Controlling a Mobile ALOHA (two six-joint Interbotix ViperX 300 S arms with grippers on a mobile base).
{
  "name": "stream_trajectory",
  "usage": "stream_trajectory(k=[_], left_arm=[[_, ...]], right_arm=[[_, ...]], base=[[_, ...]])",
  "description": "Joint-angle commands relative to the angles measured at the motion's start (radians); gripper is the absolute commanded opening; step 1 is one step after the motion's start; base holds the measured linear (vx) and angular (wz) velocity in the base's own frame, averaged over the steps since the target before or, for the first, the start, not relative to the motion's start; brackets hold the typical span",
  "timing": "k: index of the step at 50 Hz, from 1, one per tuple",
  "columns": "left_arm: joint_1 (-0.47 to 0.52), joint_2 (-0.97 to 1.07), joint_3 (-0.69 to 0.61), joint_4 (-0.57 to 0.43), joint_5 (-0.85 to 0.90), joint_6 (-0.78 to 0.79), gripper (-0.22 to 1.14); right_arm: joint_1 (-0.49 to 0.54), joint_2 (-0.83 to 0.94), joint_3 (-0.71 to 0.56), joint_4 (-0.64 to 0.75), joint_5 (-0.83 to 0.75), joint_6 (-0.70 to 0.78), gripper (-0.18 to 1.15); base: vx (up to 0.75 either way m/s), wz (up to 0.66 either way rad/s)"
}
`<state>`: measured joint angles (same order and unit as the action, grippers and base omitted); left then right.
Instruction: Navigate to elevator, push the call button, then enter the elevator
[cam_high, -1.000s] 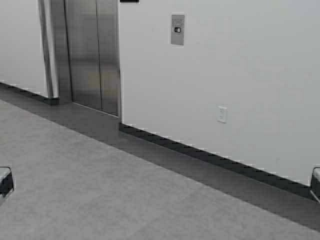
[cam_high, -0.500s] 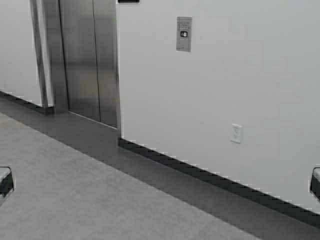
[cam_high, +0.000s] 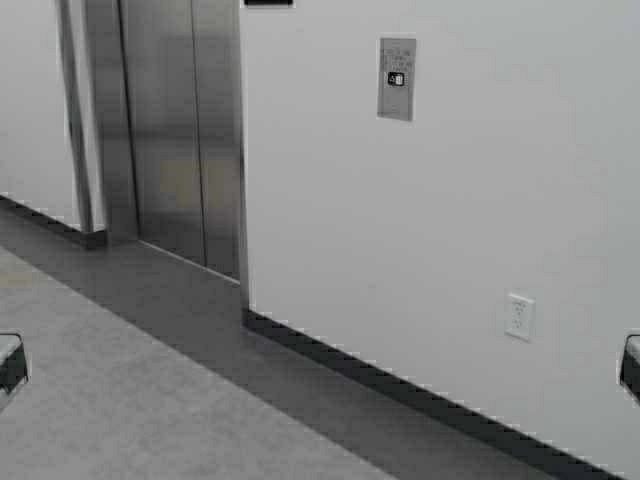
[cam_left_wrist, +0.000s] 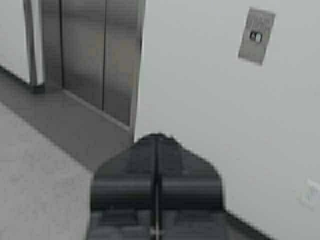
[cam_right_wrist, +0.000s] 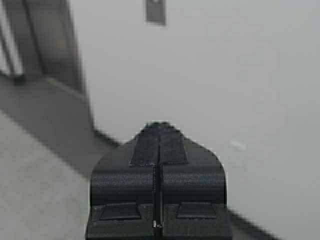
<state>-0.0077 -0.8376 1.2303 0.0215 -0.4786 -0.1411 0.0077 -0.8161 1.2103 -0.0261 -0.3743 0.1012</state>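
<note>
The elevator (cam_high: 180, 130) has closed brushed-steel double doors at the upper left of the high view; it also shows in the left wrist view (cam_left_wrist: 100, 55) and the right wrist view (cam_right_wrist: 50, 45). The call button plate (cam_high: 397, 79) hangs on the white wall to the doors' right, and shows in the left wrist view (cam_left_wrist: 256, 35) and the right wrist view (cam_right_wrist: 155, 11). My left gripper (cam_left_wrist: 157, 136) is shut and empty, parked low at the left. My right gripper (cam_right_wrist: 159, 123) is shut and empty, parked low at the right. Both point toward the wall.
A white wall outlet (cam_high: 519, 316) sits low on the wall at the right. A dark baseboard (cam_high: 400, 390) runs along the wall's foot. Grey tiled floor (cam_high: 120, 400) lies between me and the wall. A dark sign edge (cam_high: 268, 3) shows high on the wall just right of the doors.
The robot has driven forward and turned slightly: the wall, button plate and outlet have grown and shifted right and down in the high view. Both arms stay parked.
</note>
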Motion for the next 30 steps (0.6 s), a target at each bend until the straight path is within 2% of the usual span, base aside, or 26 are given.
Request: stream_trajectory(k=[1,14,30], left_arm=[[0.0,-0.018,-0.005,0.0,-0.008,0.006,0.02],[0.0,-0.006,-0.006,-0.002,-0.008,-0.003,0.02],[0.0,0.055,-0.028,-0.002,-0.006,0.002,0.02]], right_arm=[[0.0,0.008,-0.026,0.0,-0.002,0.002,0.05],[0.002,0.025,-0.037,0.0,-0.002,0.003,0.05],[0.002,0.031,-0.04,-0.005,-0.002,0.0,0.05]], base=[[0.68,-0.08],[0.63,-0.04],[0.5,0.1]])
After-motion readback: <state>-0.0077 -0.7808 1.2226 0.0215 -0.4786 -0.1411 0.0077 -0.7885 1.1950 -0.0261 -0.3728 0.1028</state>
